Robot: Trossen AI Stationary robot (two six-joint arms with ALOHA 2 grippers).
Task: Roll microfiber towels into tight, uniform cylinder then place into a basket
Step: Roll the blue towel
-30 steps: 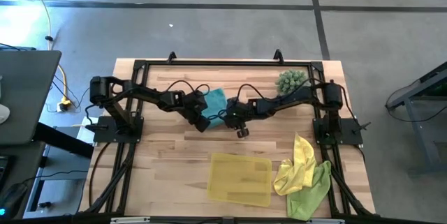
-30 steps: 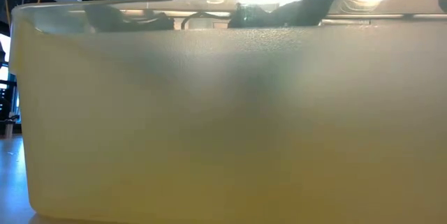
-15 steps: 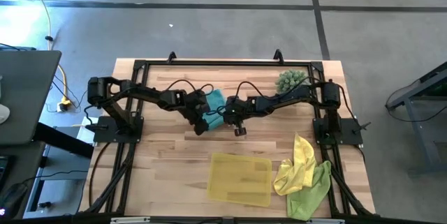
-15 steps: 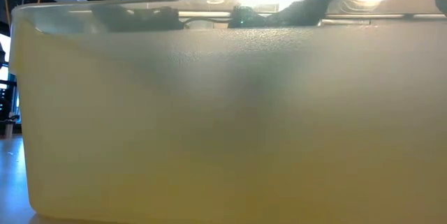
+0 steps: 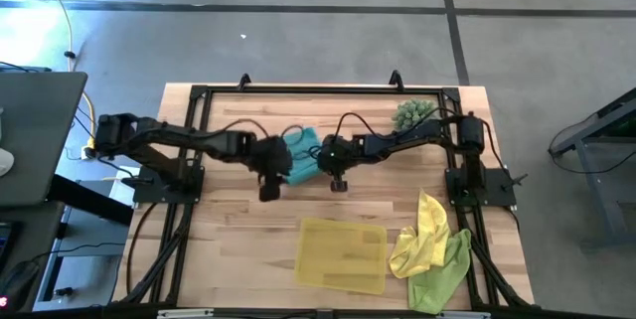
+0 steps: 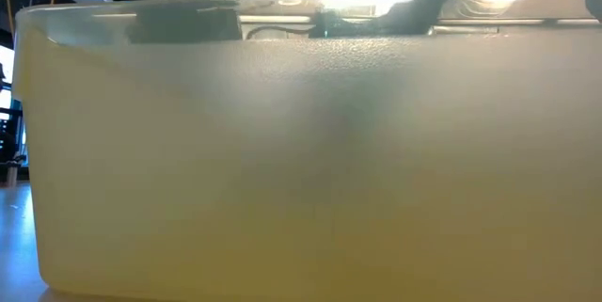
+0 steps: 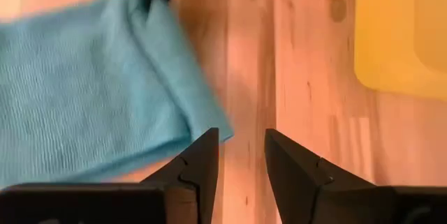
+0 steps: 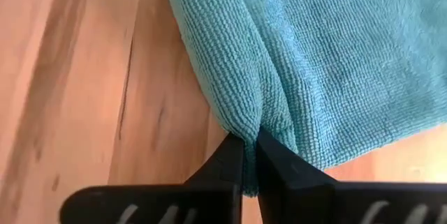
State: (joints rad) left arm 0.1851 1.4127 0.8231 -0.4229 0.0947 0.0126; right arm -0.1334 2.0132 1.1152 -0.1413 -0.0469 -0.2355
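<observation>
Right gripper [image 8: 250, 155] fingers clamped on teal towel [image 8: 335, 56] edge (mid-worktop [image 5: 229, 249]); left gripper [image 7: 241, 155] fingers apart, empty, beside it.

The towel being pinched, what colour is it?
Teal towel, clearest in the right wrist view.

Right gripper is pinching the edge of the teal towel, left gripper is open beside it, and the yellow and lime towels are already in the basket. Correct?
Not quite. The yellow towel and lime towel lie heaped on the table beside the basket, not in it, as the high view shows. The rest holds: the right gripper is shut on the teal towel edge, and the left gripper is open beside it.
</observation>
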